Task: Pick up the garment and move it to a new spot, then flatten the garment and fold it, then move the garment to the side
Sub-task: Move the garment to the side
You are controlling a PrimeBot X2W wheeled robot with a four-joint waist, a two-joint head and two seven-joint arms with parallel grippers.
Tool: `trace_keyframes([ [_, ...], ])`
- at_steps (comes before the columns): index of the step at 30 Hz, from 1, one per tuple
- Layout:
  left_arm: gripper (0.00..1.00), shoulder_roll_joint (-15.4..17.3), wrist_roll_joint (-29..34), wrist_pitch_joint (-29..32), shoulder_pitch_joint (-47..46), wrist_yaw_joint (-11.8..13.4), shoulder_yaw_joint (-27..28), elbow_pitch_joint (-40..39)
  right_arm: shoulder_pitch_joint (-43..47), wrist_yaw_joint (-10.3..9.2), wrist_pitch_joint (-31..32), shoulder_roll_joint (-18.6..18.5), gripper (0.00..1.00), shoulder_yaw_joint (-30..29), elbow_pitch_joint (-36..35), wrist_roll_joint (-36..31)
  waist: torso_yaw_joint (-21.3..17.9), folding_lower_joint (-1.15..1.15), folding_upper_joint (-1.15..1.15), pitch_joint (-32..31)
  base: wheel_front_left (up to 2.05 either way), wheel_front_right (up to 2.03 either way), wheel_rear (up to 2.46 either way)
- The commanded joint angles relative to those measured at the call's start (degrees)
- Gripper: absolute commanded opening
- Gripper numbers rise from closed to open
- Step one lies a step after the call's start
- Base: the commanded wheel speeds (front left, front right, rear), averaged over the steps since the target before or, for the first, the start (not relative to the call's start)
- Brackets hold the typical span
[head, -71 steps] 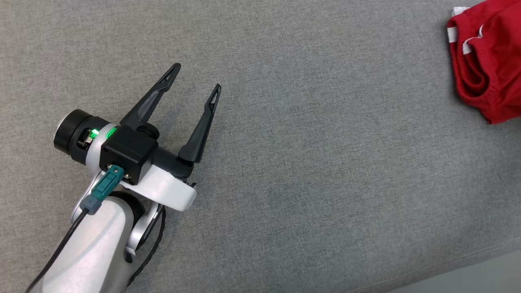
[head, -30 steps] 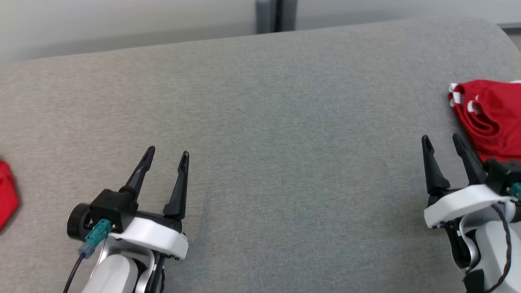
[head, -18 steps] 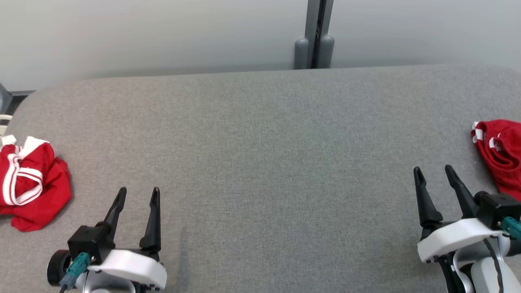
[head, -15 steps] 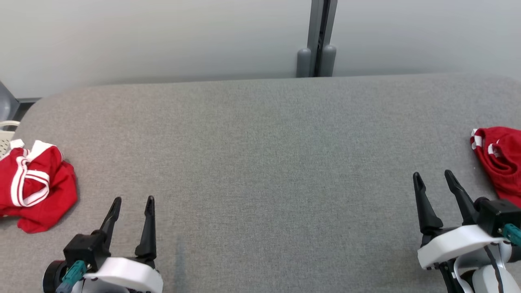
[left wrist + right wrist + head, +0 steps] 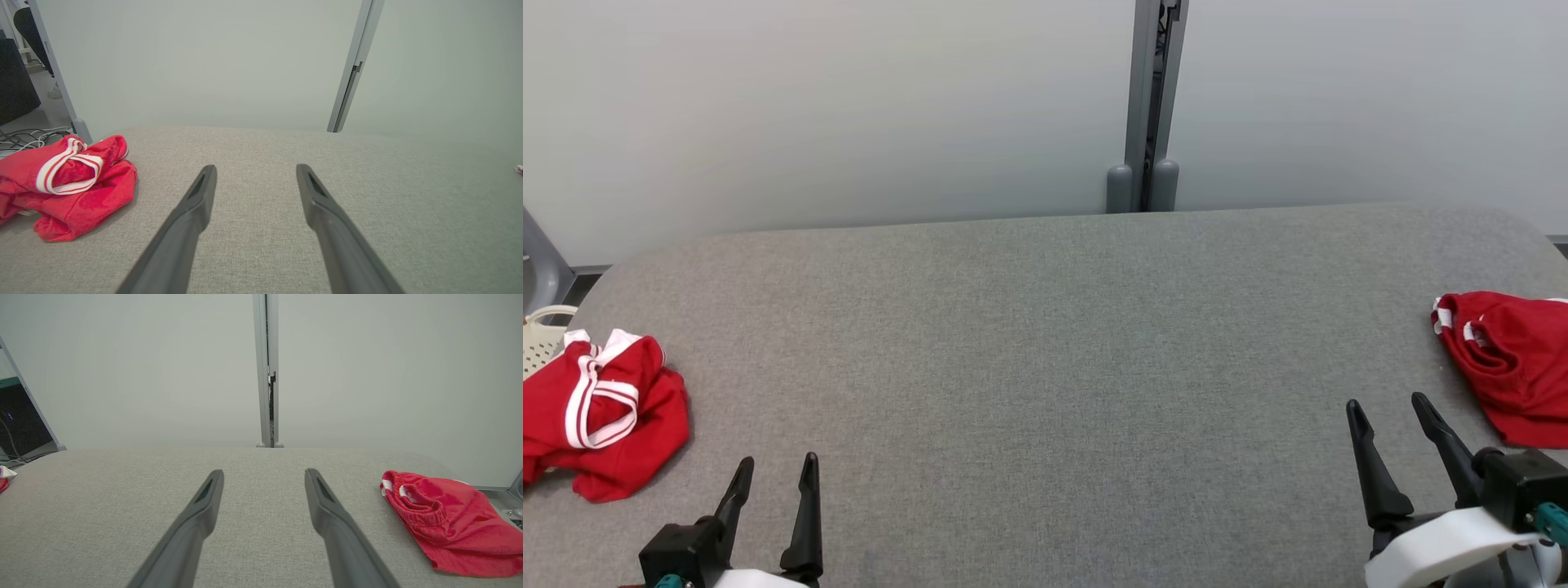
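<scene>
Grey woven-fabric surface (image 5: 1045, 367), rounded at the corners. Its far edge runs close under pale wall panels (image 5: 809, 106), which are joined by a grey metal post (image 5: 1147, 98).

Change noted: the head view has lifted from a close look at one tool over bare cloth to the whole width of the surface. The camera moved; the goods did not.

- Item 1: crumpled red garment with white striped trim (image 5: 600, 408), heaped at the left end, at or slightly over the edge. Just beside it is what is probably a cream perforated basket (image 5: 543, 343); little of it shows.
- Item 2: flatter red garment with white-banded hem (image 5: 1511, 367), at the right end, running out of frame.
- Item 3: left tool (image 5: 777, 460), fingers spread wide and empty, low by the near edge, near item 1 but apart from it.
- Item 4: right tool (image 5: 1385, 402), fingers spread wide and empty, just beside item 2's near corner and not touching it.

Reading: nothing is picked up yet. With both ends now in sight, item 1 looks like the piece to fetch, and item 2 seems already set aside.

Room: the broad middle lies bare, well apart from every edge, and suits flattening and folding. Both garments sit hard by the drop-offs, so lifts there should pull inward.
</scene>
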Motion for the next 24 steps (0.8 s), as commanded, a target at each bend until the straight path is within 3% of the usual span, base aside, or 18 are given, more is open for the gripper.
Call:
trace_keyframes([
  [1,1.0,0.3,-0.3,-0.4,0.8,0.2,0.1,0.1,1.6,0.01,0.6,0.0,1.0,-0.2,-1.4,-0.6,-0.4,0.0,0.0,-0.8,0.0,0.0,0.0],
  [24,1.0,0.9,-1.1,-0.5,1.1,0.3,-0.6,1.5,4.9,0.01,3.1,0.6,1.0,-0.9,-5.3,-0.4,-0.5,0.0,0.0,-2.0,0.0,0.0,0.0],
])
